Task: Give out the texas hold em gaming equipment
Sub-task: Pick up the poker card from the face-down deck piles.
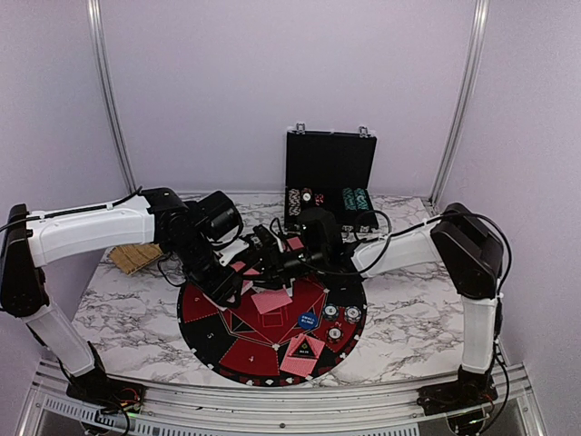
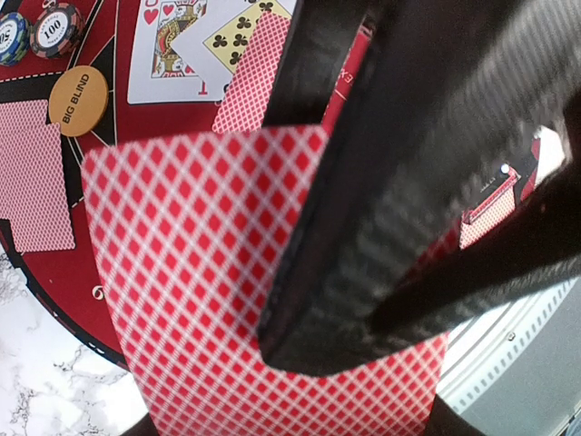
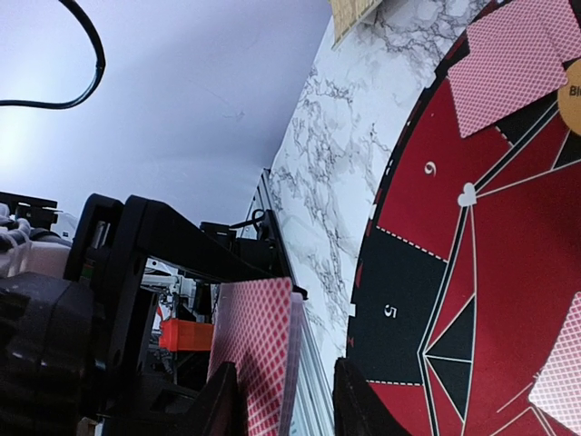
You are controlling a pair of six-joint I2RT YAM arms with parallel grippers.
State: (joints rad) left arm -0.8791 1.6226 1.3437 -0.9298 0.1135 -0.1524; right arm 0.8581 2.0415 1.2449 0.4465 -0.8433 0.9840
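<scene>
My right gripper (image 1: 270, 257) is open around red-backed playing cards (image 3: 259, 345), which stand between its fingers in the right wrist view (image 3: 286, 400). In the left wrist view the front card (image 2: 191, 272) faces the camera and spans the gap between my open left gripper's jaws (image 2: 295, 422); a right finger (image 2: 381, 227) lies across it. My left gripper (image 1: 231, 277) hovers over the mat's far left. Face-down cards (image 1: 270, 302), a blue disc (image 1: 308, 320) and chips (image 1: 352, 314) lie on the mat. An orange BIG BLIND disc (image 2: 78, 100) and face-up cards (image 2: 172, 50) show too.
The round black-and-red numbered mat (image 1: 204, 309) fills the table's front centre. The open black case (image 1: 329, 182) with racked chips stands at the back. A wooden piece (image 1: 136, 257) lies at the left. A card deck (image 2: 490, 213) shows behind the right finger. The table rail runs along the front.
</scene>
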